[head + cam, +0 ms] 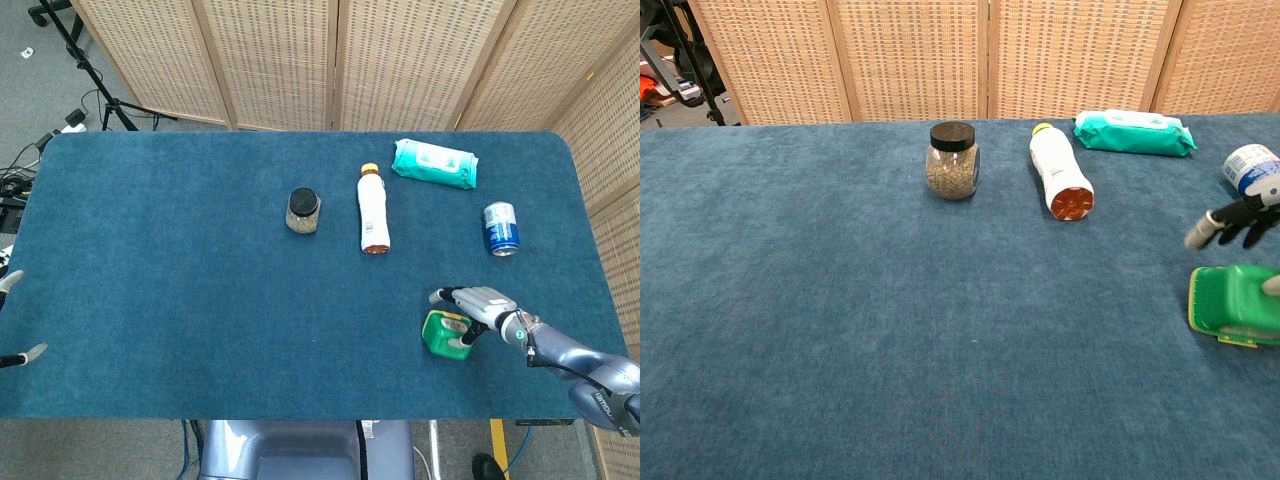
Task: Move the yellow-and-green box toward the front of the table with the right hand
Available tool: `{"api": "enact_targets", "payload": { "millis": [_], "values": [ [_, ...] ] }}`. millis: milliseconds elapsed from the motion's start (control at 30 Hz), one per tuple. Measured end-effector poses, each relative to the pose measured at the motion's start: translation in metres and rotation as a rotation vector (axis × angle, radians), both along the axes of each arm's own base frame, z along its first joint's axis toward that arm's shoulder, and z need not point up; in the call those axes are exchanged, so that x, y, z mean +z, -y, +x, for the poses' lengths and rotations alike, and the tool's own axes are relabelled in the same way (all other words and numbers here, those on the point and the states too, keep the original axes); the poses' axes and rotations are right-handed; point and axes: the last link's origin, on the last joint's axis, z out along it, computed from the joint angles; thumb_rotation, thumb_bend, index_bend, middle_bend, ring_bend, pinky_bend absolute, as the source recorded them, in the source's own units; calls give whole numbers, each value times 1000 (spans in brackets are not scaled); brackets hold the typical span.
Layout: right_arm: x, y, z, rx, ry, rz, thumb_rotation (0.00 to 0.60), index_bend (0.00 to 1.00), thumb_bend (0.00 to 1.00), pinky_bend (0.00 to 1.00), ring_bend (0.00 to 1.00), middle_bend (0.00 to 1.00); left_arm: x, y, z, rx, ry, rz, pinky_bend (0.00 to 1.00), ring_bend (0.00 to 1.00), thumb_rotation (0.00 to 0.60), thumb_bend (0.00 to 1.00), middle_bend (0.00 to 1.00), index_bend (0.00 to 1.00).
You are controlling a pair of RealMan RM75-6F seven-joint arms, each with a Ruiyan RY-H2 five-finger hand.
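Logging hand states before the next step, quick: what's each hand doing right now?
Left hand: barely in view; open and empty, holding still above the table.
Right hand: open, fingers spread over the yellow-and-green box, not gripping it.

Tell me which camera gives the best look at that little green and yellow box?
The head view: it shows the whole green and yellow box lying on the blue table near the front edge, with the right robot hand beside it. The chest view catches the box at its right border, partly cut off.

On the blue-carpeted table, a black-lidded glass jar of grains stands mid-surface; a white plastic bottle lies beside it. A teal wipes pack sits near the far edge, a blue can toward the right edge.
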Motion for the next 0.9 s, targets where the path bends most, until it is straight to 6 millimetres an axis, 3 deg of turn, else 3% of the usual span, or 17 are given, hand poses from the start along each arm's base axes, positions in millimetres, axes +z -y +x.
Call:
{"api": "enact_targets", "payload": {
  "millis": [200, 433, 600, 733, 900],
  "values": [
    [5, 2, 2, 16, 42, -87, 600, 0, 2, 0, 0, 0, 1, 1, 0, -3, 5, 2, 0, 0, 600, 0, 0, 0],
    [26, -12, 8, 48, 110, -178, 600, 0, 0, 0, 0, 0, 1, 1, 0, -7, 5, 5, 0, 0, 600, 0, 0, 0],
    [42, -21, 4, 165, 168, -360, 600, 0, 0, 0, 0, 0, 0, 2, 1, -13, 3, 3, 0, 0, 600, 0, 0, 0],
    [50, -34, -10, 278, 181, -554, 600, 0, 0, 0, 0, 0, -1, 1, 3, -29, 1, 8, 0, 0, 600, 0, 0, 0],
    [49, -71, -45, 349, 143, -757, 600, 0, 0, 0, 0, 0, -4, 1, 7, -75, -8, 48, 0, 0, 600, 0, 0, 0]
  ]
}}
